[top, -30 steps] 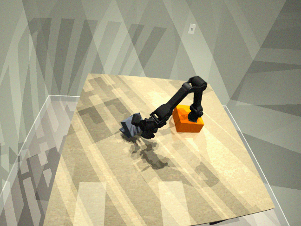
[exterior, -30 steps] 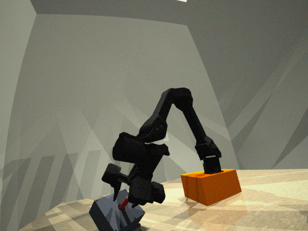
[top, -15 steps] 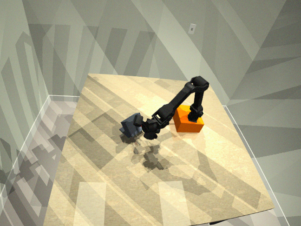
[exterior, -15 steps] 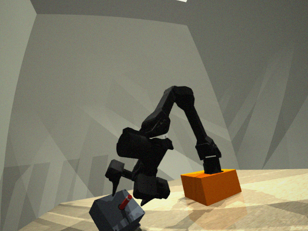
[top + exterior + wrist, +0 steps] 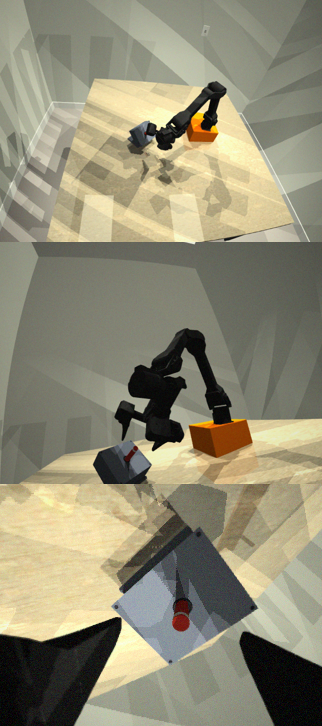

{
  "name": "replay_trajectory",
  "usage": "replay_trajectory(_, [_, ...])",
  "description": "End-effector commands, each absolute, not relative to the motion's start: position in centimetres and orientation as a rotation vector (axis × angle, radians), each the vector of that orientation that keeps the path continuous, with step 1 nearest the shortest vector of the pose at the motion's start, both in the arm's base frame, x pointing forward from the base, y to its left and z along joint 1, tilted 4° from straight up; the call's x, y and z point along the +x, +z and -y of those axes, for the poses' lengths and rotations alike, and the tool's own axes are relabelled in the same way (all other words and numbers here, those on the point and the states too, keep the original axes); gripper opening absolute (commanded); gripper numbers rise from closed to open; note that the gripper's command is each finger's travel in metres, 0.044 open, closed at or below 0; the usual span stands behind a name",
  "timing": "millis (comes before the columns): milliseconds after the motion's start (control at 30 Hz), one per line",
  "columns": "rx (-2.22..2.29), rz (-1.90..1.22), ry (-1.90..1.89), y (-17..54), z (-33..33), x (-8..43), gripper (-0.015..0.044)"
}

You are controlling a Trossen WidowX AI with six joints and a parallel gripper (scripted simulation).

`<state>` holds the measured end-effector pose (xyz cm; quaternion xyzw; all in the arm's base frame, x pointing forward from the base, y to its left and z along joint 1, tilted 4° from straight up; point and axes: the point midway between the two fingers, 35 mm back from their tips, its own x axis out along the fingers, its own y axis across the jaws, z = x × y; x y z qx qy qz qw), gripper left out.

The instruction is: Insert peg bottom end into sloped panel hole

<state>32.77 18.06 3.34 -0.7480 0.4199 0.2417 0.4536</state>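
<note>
The red round peg (image 5: 131,452) (image 5: 181,620) stands in the hole of the blue-grey sloped panel (image 5: 140,463) (image 5: 145,601), with its upper part sticking out of the face. A pale band rings it near its top. In the top view only a small red bit of the peg (image 5: 145,133) shows beside a finger, and the panel block (image 5: 140,136) is partly hidden by the gripper. My gripper (image 5: 137,444) (image 5: 181,630) is wide open and empty. Its fingertips are clear of the peg, one on either side, above the panel. How deep the peg sits is hidden inside the hole.
The arm's base stands on an orange block (image 5: 202,136) (image 5: 231,437) to the right of the panel. The wooden table (image 5: 124,208) (image 5: 285,431) carries both, and the panel casts a shadow on it.
</note>
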Motion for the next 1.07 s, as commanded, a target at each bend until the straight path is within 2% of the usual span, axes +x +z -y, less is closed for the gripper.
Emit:
replay_trajectory(0, [-1.841,-1.026,0.585,4.2,-18.6,32.6,0.044])
replay_trajectory(1033, [-1.848,-1.03,0.588,7.0,-20.4,29.4,0.044])
